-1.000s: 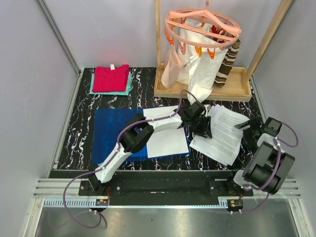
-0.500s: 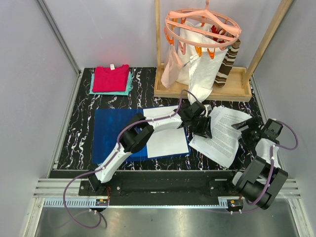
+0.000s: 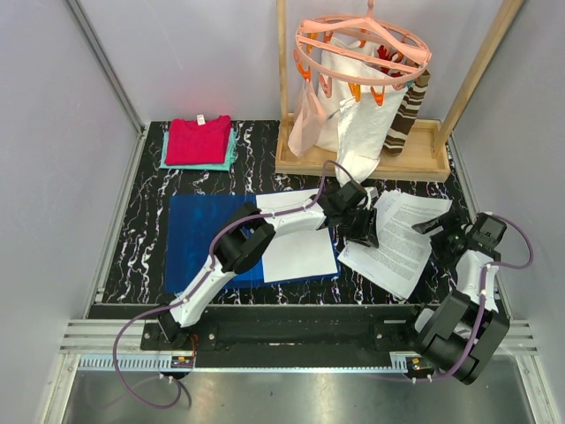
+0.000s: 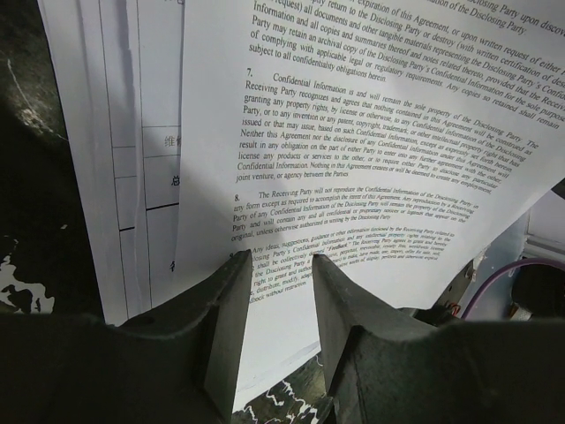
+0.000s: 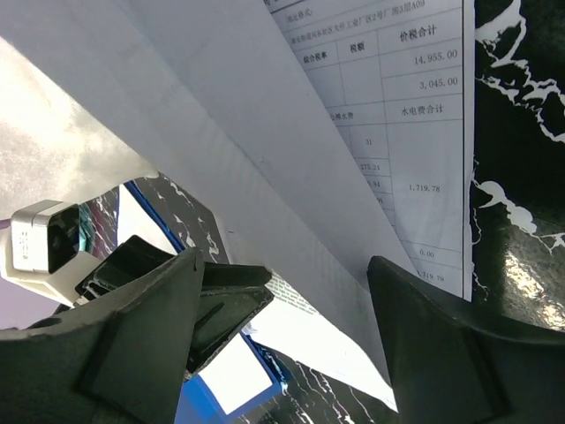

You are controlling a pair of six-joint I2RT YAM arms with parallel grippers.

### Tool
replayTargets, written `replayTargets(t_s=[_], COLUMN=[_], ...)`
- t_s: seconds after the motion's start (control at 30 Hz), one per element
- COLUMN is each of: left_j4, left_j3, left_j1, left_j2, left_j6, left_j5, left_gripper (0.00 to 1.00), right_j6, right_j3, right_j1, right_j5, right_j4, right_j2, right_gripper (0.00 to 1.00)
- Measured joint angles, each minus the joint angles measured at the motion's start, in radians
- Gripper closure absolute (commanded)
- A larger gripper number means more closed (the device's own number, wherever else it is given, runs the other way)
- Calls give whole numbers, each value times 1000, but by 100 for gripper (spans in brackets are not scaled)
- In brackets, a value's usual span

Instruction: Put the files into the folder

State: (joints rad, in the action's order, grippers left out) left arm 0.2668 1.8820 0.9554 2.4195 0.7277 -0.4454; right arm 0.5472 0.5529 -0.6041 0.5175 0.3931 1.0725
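The blue folder (image 3: pixel 207 238) lies open on the black marbled table, one white sheet (image 3: pixel 300 247) resting on its right half. The other files (image 3: pixel 397 238) lie as a loose stack to its right, the top sheet's right edge lifted. My left gripper (image 3: pixel 364 231) hovers at the stack's left edge. In the left wrist view its fingers (image 4: pixel 231 327) stand apart over the printed sheet (image 4: pixel 371 132), clamping nothing. My right gripper (image 3: pixel 437 228) sits at the stack's right edge. It is wide open (image 5: pixel 287 261), with the raised sheet (image 5: pixel 265 159) between its fingers; a corner of the folder (image 5: pixel 199 402) shows below.
Folded red and teal cloths (image 3: pixel 199 141) lie at the back left. A wooden rack (image 3: pixel 362 159) stands at the back right, with a peg hanger (image 3: pixel 362 44) holding white garments (image 3: pixel 357 115) low over the stack. Walls close in on both sides.
The right arm's elbow has swung toward the near edge and its gripper has shifted slightly. The top sheet's right edge has risen. The left arm has not moved.
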Motion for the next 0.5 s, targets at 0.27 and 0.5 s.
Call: replayTargets(t_s=[0.27, 0.5], left_j4=[0, 0], left_j3=[0, 0], left_j1=[-1, -2], left_j2=[1, 2], left_j6=[0, 2], left_j5=[-1, -5], left_gripper=[60, 60], right_j6=[-9, -10], right_j3=[0, 10], right_j1=[0, 1], right_j5=[-3, -12], right_j4=[3, 10], right_j2=[14, 7], right_gripper=[64, 79])
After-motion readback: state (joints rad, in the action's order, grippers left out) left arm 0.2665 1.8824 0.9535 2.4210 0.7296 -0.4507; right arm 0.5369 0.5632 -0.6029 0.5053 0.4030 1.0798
